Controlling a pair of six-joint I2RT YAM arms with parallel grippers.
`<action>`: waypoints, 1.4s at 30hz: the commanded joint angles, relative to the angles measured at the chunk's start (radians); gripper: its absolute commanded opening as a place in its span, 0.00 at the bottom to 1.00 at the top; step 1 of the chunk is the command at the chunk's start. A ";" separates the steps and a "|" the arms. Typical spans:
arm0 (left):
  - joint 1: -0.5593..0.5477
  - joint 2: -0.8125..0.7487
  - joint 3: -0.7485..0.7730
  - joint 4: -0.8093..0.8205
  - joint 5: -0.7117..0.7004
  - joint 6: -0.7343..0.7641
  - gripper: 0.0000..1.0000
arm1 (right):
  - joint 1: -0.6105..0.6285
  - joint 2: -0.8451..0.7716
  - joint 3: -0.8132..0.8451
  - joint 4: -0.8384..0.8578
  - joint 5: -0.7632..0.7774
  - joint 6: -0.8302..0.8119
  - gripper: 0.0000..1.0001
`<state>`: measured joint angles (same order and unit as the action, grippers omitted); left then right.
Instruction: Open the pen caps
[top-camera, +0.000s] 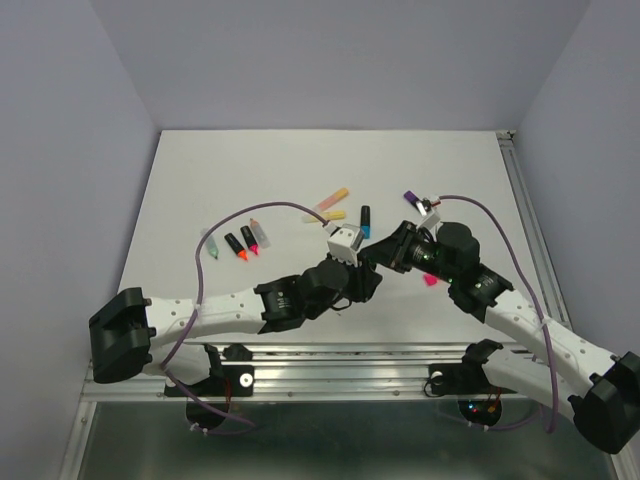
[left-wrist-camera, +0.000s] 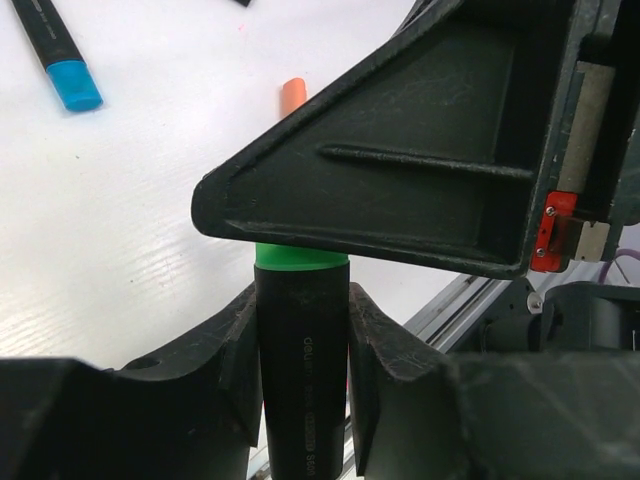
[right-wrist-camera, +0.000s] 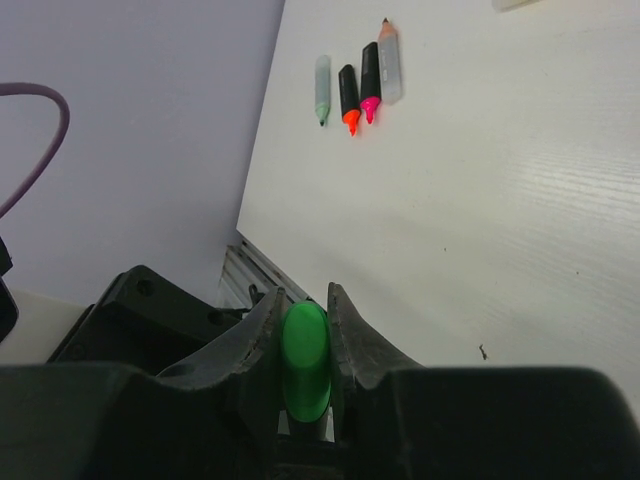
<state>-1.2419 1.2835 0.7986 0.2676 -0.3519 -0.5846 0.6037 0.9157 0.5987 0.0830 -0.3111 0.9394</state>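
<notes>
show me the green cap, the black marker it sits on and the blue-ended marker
green cap (right-wrist-camera: 305, 360): right wrist view, its rounded end
black marker (left-wrist-camera: 303, 370): left wrist view, middle of the barrel
blue-ended marker (left-wrist-camera: 73, 85): left wrist view, the blue end

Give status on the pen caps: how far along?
Done: four uncapped markers lie bare-tipped on the left side; a pink cap lies loose. In hand: left pincer grips a black barrel, right pincer clamps its green cap, not visibly off yet. Remaining: the blue-ended marker looks capped; the pastel markers beside it are too small to tell.
</notes>
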 joint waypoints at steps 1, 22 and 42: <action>0.004 -0.012 -0.012 0.031 -0.005 0.012 0.00 | 0.005 -0.008 0.033 0.031 0.093 -0.050 0.01; -0.151 -0.102 -0.271 0.168 -0.012 -0.153 0.00 | -0.268 0.245 0.173 0.187 0.429 -0.119 0.01; 0.122 -0.222 -0.219 0.235 0.336 -0.008 0.82 | -0.272 0.071 0.003 0.391 -0.327 -0.094 0.01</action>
<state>-1.1622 1.1244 0.5747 0.3840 -0.1932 -0.6655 0.3286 1.0084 0.6407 0.3527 -0.4412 0.8139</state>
